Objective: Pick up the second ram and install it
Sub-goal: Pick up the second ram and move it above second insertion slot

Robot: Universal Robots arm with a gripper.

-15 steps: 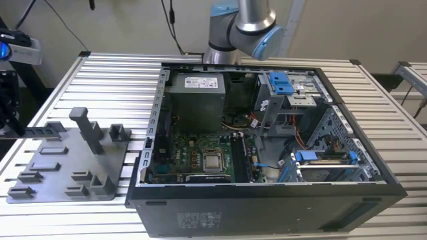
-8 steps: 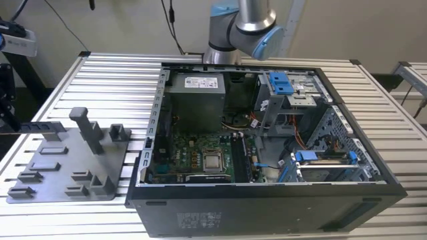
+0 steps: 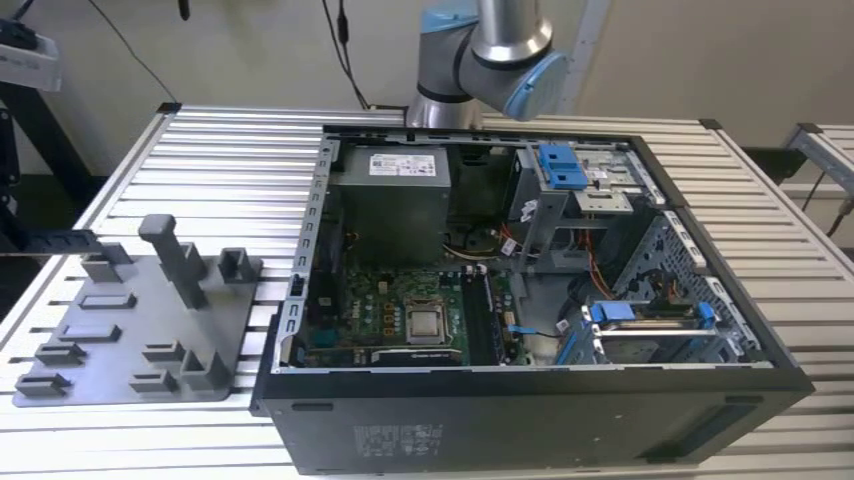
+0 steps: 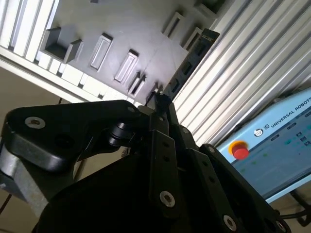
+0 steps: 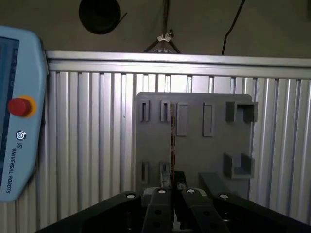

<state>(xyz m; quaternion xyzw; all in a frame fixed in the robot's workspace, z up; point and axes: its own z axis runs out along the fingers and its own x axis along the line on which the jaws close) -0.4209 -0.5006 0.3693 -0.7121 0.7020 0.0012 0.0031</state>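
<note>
Claw [image 5: 172, 182] pinched on ram stick [image 5: 171, 136], over grey tray [image 5: 194, 155], exterior view: tray at 9 o'clock of open case [image 3: 534, 425].

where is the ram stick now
In the first wrist view the long, thin dark memory stick is gripped edge-on in the black hand, over the grey slotted tray.

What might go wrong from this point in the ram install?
1. The ram appears held edge-on in the gripper, with most of its length sticking out past the fingers. It may tilt or slip during the carry.
2. The slots lie deep in the case, beside the drive cage and loose cables. The gripper may snag, or the ram may meet its slot skewed.
</note>
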